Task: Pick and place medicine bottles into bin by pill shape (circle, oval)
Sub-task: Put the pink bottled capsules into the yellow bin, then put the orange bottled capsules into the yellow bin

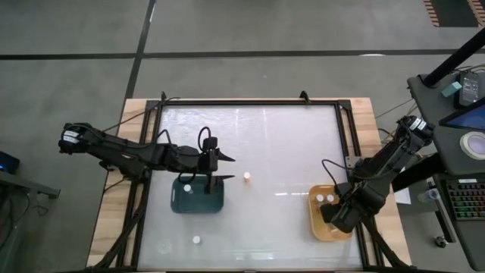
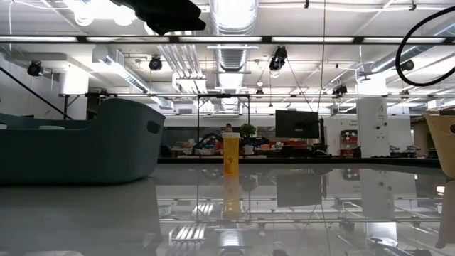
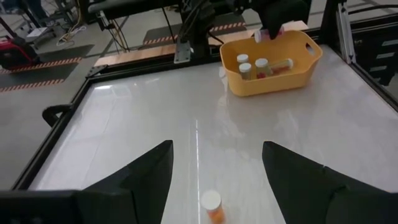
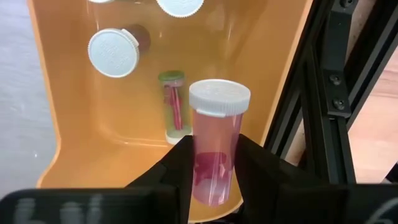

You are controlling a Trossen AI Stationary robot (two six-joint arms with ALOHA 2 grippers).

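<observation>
The right gripper is clamped on a medicine bottle with a translucent pink body and a white cap, the two dark fingers pressing its sides low on the body. It hangs over the yellow-orange bin at the table's right edge. Both wrist views show this grip, the right one up close; from above, the right gripper hides the bottle entirely. The held bottle's long axis runs roughly level across the fingers, cap pointing sideways, with reddish pills gathered in the body between the fingers.

That same close view shows a bottle lying on its side on the bin floor, and a capped bottle standing upright beside it. The left wrist view gives the bin from across the table, with three white caps up and one bottle on its side.

The left gripper hangs spread wide and empty, just beyond the dark teal bin. An orange bottle stands upright on the glossy table just ahead of it, cap up. The low view shows this bottle's vertical axis plainly, beside the teal bin's wall. Another white-capped bottle sits near the front edge
</observation>
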